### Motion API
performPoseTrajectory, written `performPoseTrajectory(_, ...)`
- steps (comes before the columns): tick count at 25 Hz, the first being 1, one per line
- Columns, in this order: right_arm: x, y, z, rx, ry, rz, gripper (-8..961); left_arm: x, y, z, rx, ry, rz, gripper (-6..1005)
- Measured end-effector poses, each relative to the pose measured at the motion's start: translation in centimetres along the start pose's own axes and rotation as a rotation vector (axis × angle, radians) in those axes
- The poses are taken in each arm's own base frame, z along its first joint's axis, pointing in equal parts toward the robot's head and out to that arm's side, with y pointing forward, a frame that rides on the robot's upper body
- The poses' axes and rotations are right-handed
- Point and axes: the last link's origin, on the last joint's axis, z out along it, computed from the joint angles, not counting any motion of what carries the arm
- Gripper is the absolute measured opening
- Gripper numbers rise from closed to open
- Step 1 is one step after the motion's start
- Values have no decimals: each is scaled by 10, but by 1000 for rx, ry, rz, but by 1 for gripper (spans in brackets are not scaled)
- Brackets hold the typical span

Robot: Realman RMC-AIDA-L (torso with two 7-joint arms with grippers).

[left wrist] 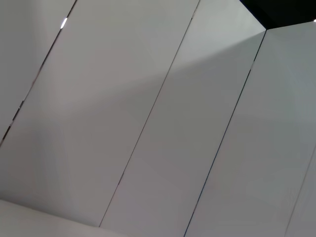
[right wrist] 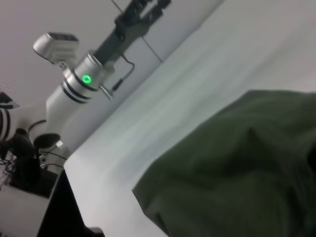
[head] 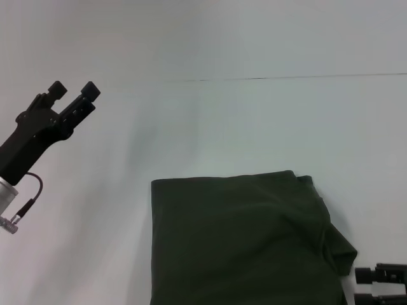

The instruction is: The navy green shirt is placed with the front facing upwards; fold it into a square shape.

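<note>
The navy green shirt (head: pixel 241 244) lies folded on the white table (head: pixel 254 121) as a plain dark rectangle, with no print showing and a rumpled bulge along its right edge. The right wrist view shows the shirt (right wrist: pixel 237 177) close up. My left gripper (head: pixel 74 89) hangs raised at the far left, well away from the cloth, open and empty. It also appears in the right wrist view as the left gripper (right wrist: pixel 147 7). My right gripper (head: pixel 364 284) sits low at the shirt's right front corner, open, just beside the cloth.
A thin seam (head: pixel 286 78) runs across the table behind the shirt. The left wrist view holds pale wall panels (left wrist: pixel 148 123) and a black area at the top right corner. The table's near edge (right wrist: pixel 74 197) drops to a pale grey area with cables and equipment.
</note>
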Motion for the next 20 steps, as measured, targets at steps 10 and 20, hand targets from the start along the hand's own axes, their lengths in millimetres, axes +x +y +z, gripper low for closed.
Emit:
performPoseTrajectory(10, 18, 2, 7, -11, 20, 88, 858, 0, 1, 1, -2, 0, -4, 930)
performPoseTrajectory(20, 13, -2, 27, -15, 53, 217, 855, 0, 1, 3, -4, 1, -1, 930)
